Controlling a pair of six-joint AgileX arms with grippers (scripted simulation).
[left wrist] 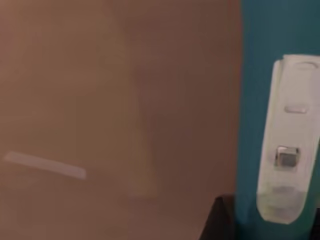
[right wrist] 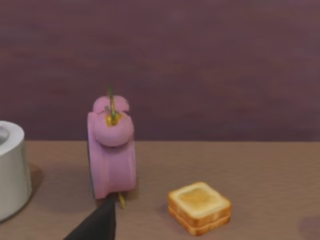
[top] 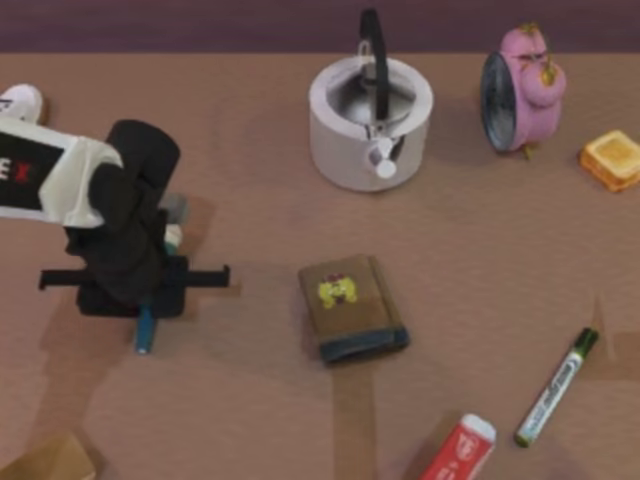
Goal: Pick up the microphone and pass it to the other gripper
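Observation:
The microphone lies at the table's left, mostly hidden under my left arm. Its teal handle end (top: 146, 332) sticks out toward the front, and a bit of its pale head (top: 174, 222) peeks out behind. My left gripper (top: 135, 292) sits straight over it. In the left wrist view the teal handle (left wrist: 255, 100) with its white switch (left wrist: 287, 150) fills the right side, and a black finger (left wrist: 220, 222) presses against its side. My right arm is out of the top view. Only one black finger (right wrist: 97, 225) of it shows, with the pink alarm clock beside it.
A white kettle (top: 370, 110) stands at the back centre and a pink alarm clock (top: 520, 90) with toast (top: 612, 158) at the back right. A brown book (top: 352, 306) lies mid-table. A green-capped marker (top: 556, 388) and a red-white box (top: 460, 450) lie at the front right.

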